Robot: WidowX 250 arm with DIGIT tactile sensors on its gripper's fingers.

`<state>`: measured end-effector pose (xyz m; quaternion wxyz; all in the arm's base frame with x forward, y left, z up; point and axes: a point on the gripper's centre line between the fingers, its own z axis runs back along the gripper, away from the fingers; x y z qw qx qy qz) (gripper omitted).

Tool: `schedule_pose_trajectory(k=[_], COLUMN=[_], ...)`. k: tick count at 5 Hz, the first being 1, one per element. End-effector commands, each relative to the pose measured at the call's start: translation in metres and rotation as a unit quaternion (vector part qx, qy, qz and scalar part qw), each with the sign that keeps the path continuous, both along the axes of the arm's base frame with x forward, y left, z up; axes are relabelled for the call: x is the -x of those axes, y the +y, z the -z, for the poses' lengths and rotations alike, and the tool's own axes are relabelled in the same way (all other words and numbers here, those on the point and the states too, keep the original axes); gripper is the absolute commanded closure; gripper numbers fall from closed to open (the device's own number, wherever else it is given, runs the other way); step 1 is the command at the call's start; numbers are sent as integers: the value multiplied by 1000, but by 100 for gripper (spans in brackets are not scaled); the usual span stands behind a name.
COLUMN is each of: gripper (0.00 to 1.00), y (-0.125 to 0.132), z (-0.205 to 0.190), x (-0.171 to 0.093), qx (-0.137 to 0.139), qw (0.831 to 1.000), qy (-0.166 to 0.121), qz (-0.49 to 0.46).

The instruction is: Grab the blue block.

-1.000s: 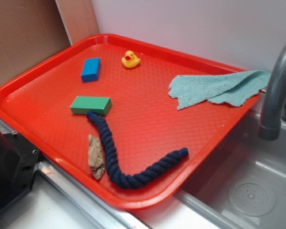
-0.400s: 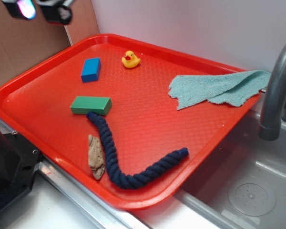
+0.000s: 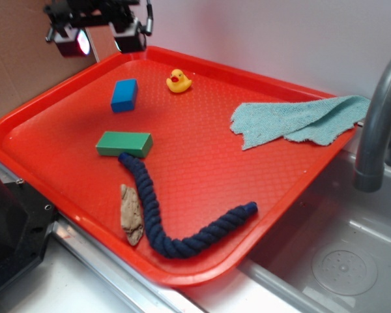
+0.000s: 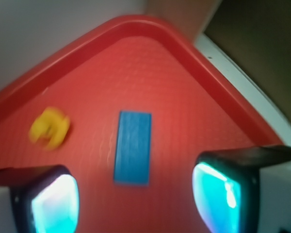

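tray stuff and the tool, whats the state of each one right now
tool: open, empty, up above the tray's far corner
blue block: flat on the tray, untouched
green block: flat, rope end against it
rope: curved, lying loose
duck: upright
cloth: crumpled, hanging over the tray edge
wood piece: flat beside the rope

My end effector (image 3: 98,40) above tray (image 3: 260,195) far corner, apart from block (image 3: 124,95), which lies on tray just ahead. Duck (image 3: 178,81) right of block. Longer block (image 3: 124,144) nearer camera, rope (image 3: 176,222) end touching it. Wood piece (image 3: 131,214) beside rope at near rim. Cloth (image 3: 300,120) over right rim. Sink (image 3: 342,261) right of tray.
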<state>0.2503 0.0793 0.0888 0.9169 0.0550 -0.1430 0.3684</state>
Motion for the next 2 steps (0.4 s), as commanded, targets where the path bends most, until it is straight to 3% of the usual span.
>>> schedule_pose_trajectory(k=[1,2], gripper=[0,0], y=[-6,0], z=[42,58], x=[-26,-28], qx=[40,61], qw=[999,998], qy=[14,32], qz=[13,15])
